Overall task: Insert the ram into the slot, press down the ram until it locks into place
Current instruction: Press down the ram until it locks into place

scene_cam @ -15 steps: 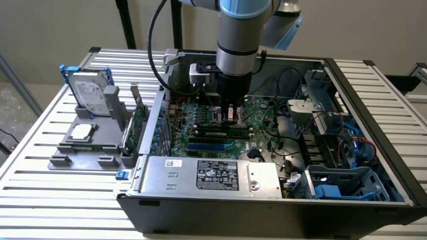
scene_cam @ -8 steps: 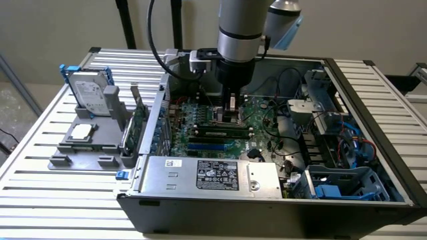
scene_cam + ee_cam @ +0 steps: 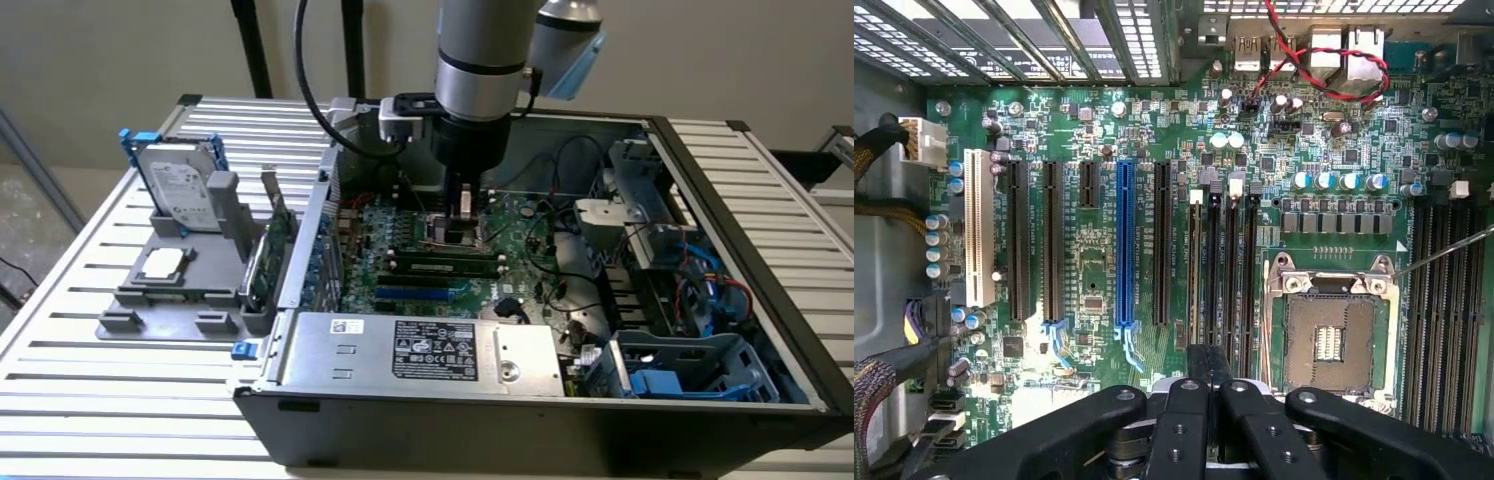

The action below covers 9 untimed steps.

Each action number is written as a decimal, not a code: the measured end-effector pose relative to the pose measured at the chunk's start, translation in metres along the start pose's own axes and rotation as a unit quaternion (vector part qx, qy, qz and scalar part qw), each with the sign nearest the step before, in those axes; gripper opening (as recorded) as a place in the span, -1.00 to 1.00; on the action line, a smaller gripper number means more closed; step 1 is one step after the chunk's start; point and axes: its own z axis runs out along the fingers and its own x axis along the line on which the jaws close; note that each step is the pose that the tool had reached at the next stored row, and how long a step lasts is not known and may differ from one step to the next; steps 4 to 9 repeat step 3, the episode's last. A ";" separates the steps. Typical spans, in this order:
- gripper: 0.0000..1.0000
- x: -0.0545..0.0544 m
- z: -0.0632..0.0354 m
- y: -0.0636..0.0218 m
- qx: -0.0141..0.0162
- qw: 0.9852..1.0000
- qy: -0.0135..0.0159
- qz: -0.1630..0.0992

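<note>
Arm vertical, claw [image 3: 463,215] low, fingers pressed together.

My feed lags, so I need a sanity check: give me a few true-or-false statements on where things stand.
1. The pincer hangs over the motherboard inside the open case. True.
2. A cooler covers the CPU socket. False: the socket is bare.
3. The hard drive lies inside the case. False: it stands on the grey fixture outside it, at the exterior view's left.
4. One blue slot sits among black ones. True.

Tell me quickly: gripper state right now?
Gripper: inside the PC case, low over the motherboard by the CPU socket; closed.
</note>
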 end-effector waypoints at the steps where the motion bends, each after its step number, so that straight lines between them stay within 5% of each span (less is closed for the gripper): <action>1: -0.79 0.000 0.0000 0.0000 0.000 1.000 0.000 0.000; 9: -0.79 0.000 0.0000 0.0000 0.000 1.000 0.000 0.000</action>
